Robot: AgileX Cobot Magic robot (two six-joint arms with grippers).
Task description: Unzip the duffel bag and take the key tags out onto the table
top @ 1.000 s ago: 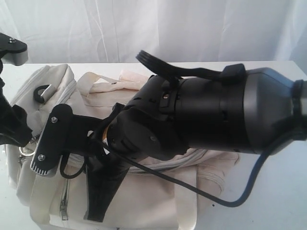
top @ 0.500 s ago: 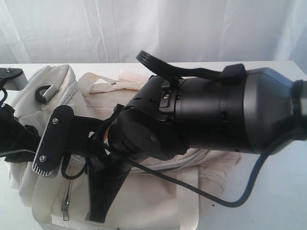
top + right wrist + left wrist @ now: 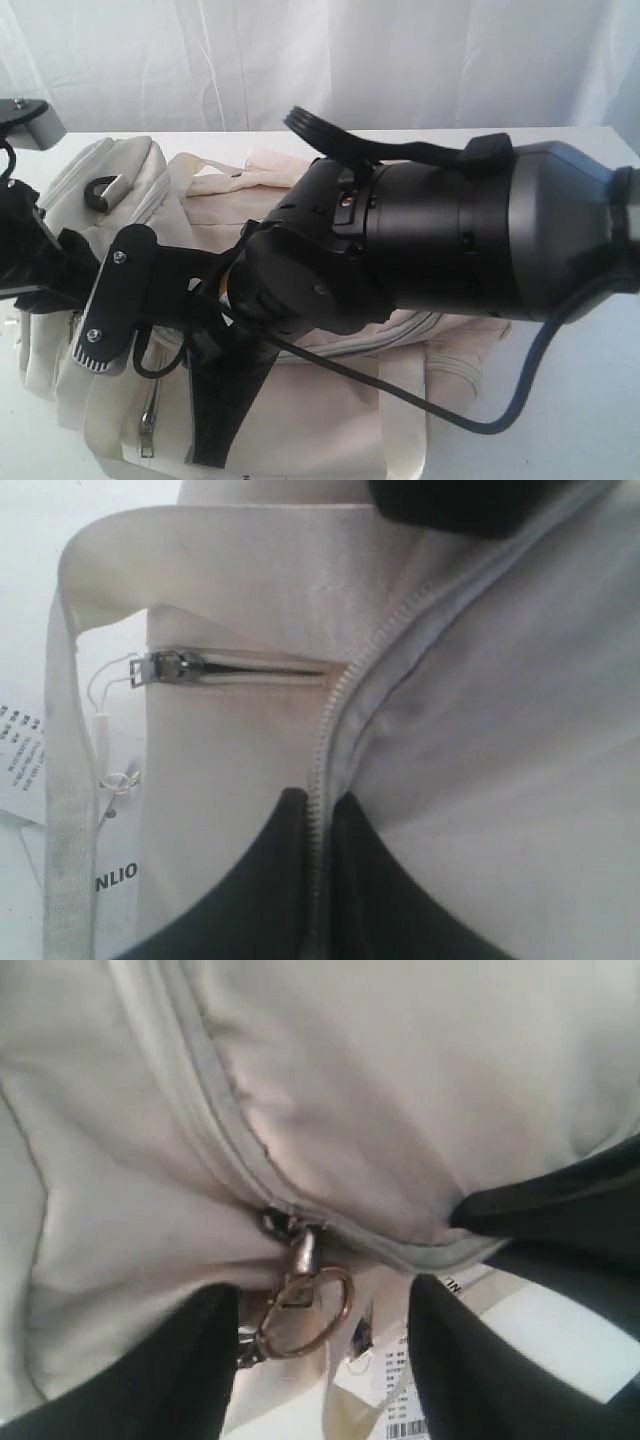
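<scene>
Duffel bag (image 3: 320, 430) lies on the white surface (image 3: 585, 425) in the exterior view, mostly hidden behind my right arm (image 3: 480, 240). No key tags show anywhere.

Left wrist view: the left claw (image 3: 325, 1295) stands wide with the zip's ring pull (image 3: 305, 1310) between its fingers, ungripped. The zip there looks closed, so I judge unzipping barely begun. A barcode label (image 3: 400, 1405) sits near it, its print unreadable.

Right wrist view: the right claw (image 3: 312, 825) is pinched narrow on the main zip seam. The letters "NLIO" (image 3: 115, 873) read on a paper tag beside the bag.
</scene>
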